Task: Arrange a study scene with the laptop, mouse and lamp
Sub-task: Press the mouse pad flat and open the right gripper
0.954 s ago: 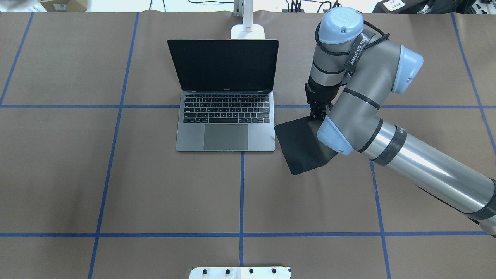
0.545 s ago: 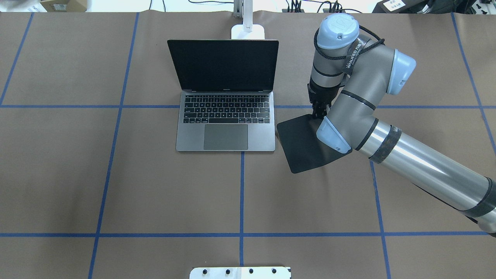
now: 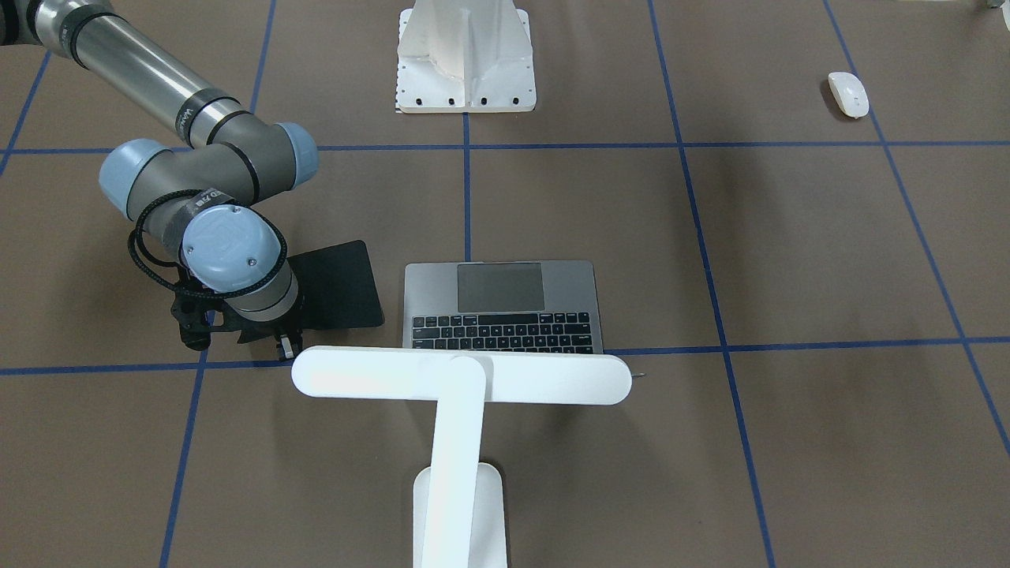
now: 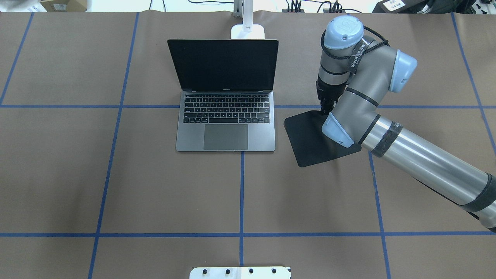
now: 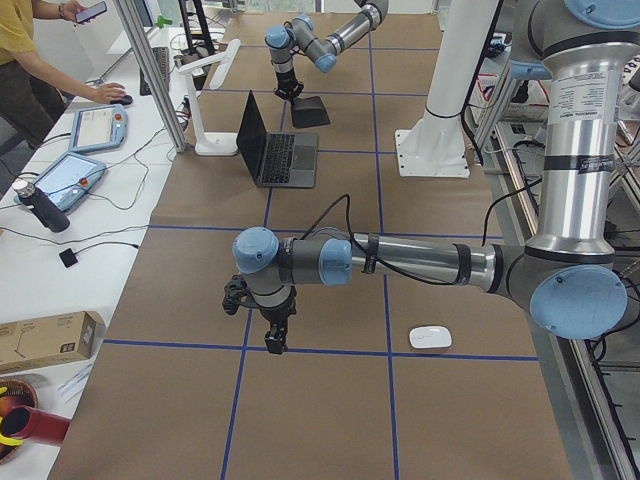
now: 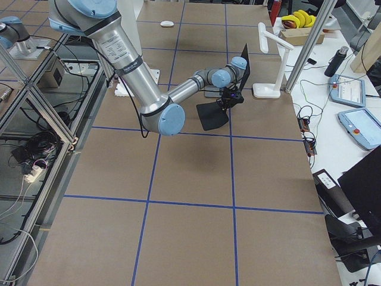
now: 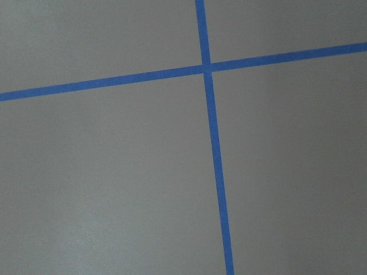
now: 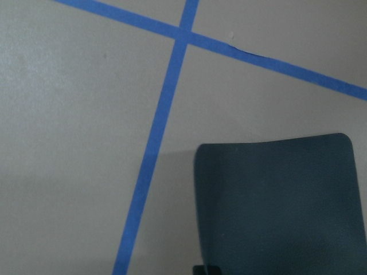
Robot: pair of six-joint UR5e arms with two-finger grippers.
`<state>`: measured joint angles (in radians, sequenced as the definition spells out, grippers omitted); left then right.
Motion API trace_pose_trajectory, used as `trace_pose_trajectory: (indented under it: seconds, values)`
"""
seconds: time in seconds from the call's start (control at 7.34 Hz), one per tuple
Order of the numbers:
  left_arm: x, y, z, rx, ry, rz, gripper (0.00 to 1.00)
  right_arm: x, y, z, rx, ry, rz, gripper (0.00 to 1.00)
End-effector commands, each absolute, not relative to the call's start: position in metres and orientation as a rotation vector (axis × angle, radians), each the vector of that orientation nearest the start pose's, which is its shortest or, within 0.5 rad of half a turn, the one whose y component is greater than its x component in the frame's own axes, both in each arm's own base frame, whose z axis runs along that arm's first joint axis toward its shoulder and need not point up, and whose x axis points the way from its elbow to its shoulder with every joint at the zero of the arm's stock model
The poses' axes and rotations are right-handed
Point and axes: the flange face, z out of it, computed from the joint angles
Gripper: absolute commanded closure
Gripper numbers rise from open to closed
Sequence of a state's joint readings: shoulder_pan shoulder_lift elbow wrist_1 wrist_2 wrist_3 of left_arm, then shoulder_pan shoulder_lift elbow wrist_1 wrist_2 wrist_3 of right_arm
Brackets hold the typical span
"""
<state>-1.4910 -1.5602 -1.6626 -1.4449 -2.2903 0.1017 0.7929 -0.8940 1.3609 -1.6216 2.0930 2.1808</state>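
The grey laptop (image 4: 225,133) stands open mid-table with its screen dark. Behind it is the white lamp (image 3: 461,377), whose bar head stands behind the laptop. The white mouse (image 3: 848,94) lies far off on the robot's left side, near the left arm (image 5: 400,262). My right gripper (image 4: 324,110) is shut on the far edge of a black mouse pad (image 4: 310,135), just right of the laptop. The left gripper (image 5: 275,335) hangs over bare table and shows only in the left side view, wide open.
A white bolted pedestal (image 3: 465,55) stands at the robot's edge of the table. Blue tape lines cross the brown table cover (image 4: 155,193). A person (image 5: 30,60) stands at the bench beyond the table, which holds tablets and boxes.
My right gripper has moved to the right with the black mouse pad, widening the gap between the pad and the laptop. The laptop and lamp have stayed put.
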Motion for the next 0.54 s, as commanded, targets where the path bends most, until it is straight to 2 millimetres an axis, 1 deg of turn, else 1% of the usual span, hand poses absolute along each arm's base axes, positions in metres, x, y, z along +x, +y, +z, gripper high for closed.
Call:
trace_pose_trajectory:
  seconds: [0.0,0.14,0.27,0.41]
  values:
    - [-0.0289,-0.4873,0.6327,-0.030,0.720,0.159,0.00,-0.4578,-0.5955,0.3657,-0.509,-0.486,1.261,1.00]
    - [-0.0289,-0.4873,0.6327,-0.030,0.720,0.159,0.00,-0.4542,-0.5983,0.3657,-0.510,-0.486,1.274,1.00]
    - [-0.0289,-0.4880,0.6319,-0.029,0.720,0.159,0.00,-0.4519,-0.5993,0.3678,-0.519,-0.479,1.308,0.81]
    - [-0.0289,-0.4880,0.6319,-0.029,0.720,0.159,0.00,-0.4526,-0.5984,0.3689,-0.519,-0.478,1.304,0.38]
